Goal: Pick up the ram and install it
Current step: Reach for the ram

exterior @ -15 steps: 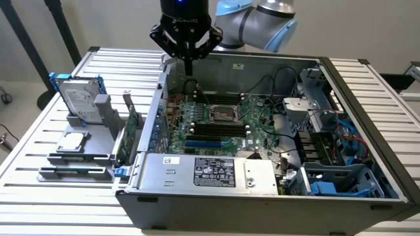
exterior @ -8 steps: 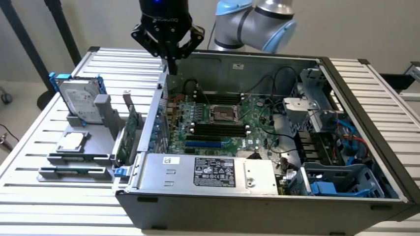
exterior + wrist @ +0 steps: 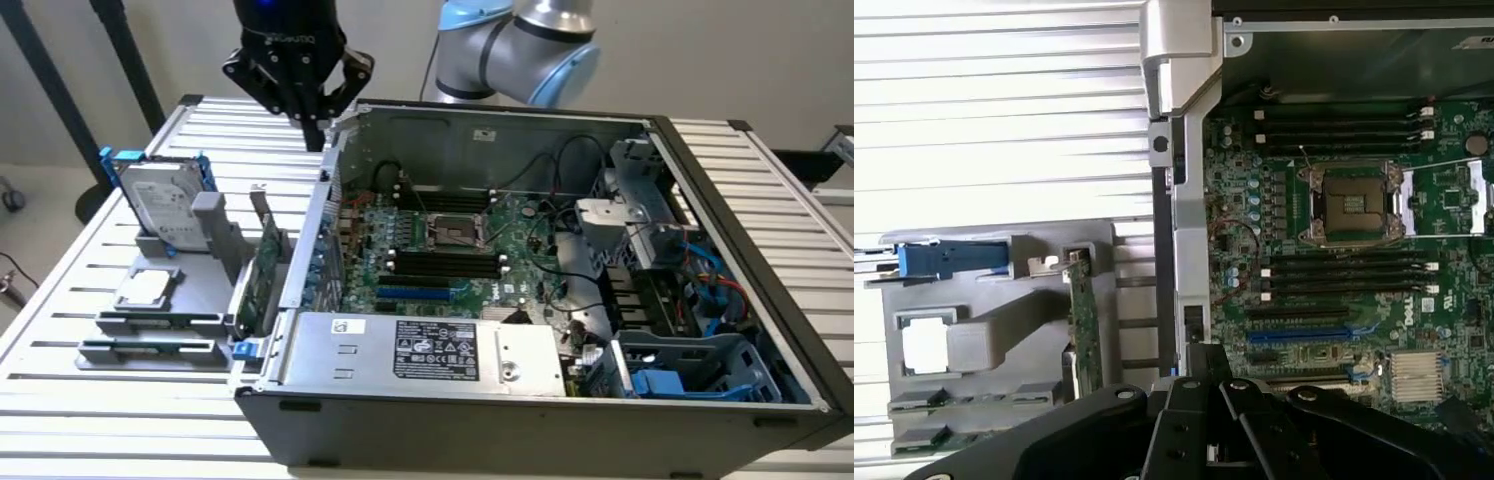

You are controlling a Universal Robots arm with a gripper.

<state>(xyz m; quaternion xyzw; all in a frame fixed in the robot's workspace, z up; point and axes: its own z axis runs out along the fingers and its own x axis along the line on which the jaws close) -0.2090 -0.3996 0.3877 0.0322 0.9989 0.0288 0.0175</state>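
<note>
The black gripper hung at the upper left of the exterior frame, over the back corner of the open grey metal PC case, with its fingers pressed together on nothing. The long, thin dark-green ram stick lay in the front slot of the grey plastic holder on the slatted metal table, lower left. The wrist view added a straight-down look at the long black motherboard slots and the white latches at their ends.
</note>
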